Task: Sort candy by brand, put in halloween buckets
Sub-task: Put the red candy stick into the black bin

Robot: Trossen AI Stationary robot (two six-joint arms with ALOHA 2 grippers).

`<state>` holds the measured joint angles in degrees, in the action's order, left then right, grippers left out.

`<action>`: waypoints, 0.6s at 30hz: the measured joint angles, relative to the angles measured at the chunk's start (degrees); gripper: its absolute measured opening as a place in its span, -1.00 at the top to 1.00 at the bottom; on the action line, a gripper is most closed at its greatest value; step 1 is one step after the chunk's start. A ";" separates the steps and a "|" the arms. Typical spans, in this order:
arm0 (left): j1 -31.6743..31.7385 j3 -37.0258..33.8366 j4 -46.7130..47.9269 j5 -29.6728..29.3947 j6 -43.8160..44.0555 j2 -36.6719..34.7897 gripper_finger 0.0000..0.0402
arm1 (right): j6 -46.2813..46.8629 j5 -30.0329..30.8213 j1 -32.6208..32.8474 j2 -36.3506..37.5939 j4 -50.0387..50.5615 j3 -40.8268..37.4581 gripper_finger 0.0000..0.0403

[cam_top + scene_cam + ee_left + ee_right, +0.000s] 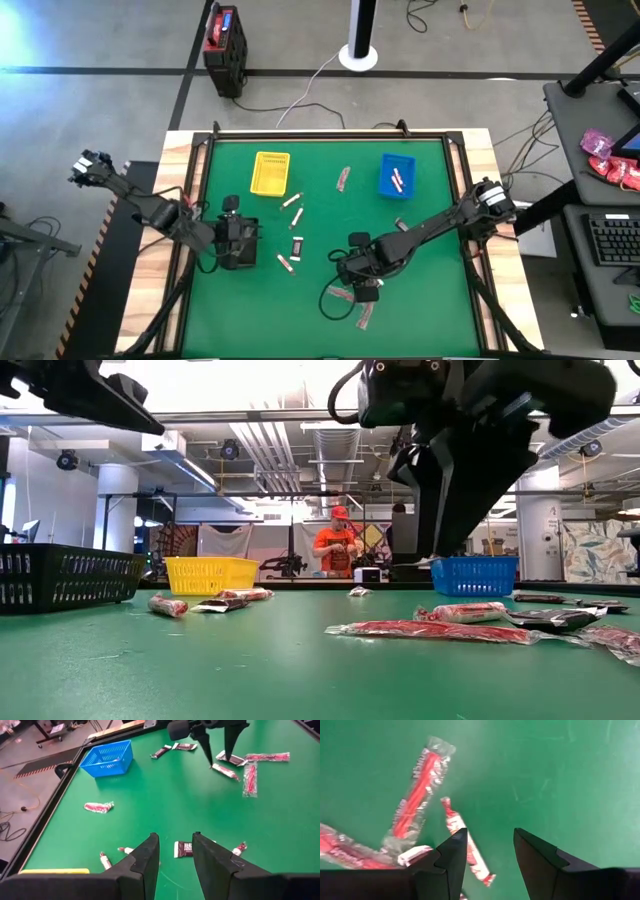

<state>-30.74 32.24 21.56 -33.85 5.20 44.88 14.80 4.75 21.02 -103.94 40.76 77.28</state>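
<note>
The right tool [489,852] hovers with its fingers apart and empty over a cluster of red-and-clear candy wrappers [417,795] near the front of the green bench [430,300]. The left tool [175,852] is likewise open and holds nothing, above the loose candy bars [296,245] at mid-bench. The yellow bin [270,172] and blue bin [396,175] stand toward the far edge, the blue one apparently holding a couple of pieces, and the black bin [60,575] sits at the left side.
</note>
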 joint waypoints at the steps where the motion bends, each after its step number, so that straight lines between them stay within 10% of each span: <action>1: 0.00 -0.18 -0.05 -0.04 0.20 0.00 0.50 | 0.18 -0.87 0.00 0.00 -0.46 0.00 0.23; 18: 0.04 -0.27 -2.79 -0.13 -1.24 -0.04 0.50 | 6.25 -4.82 2.06 -6.24 -16.11 1.77 0.18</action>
<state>-30.70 31.97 18.76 -33.98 3.97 44.84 21.04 -0.08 23.08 -110.18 24.65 79.04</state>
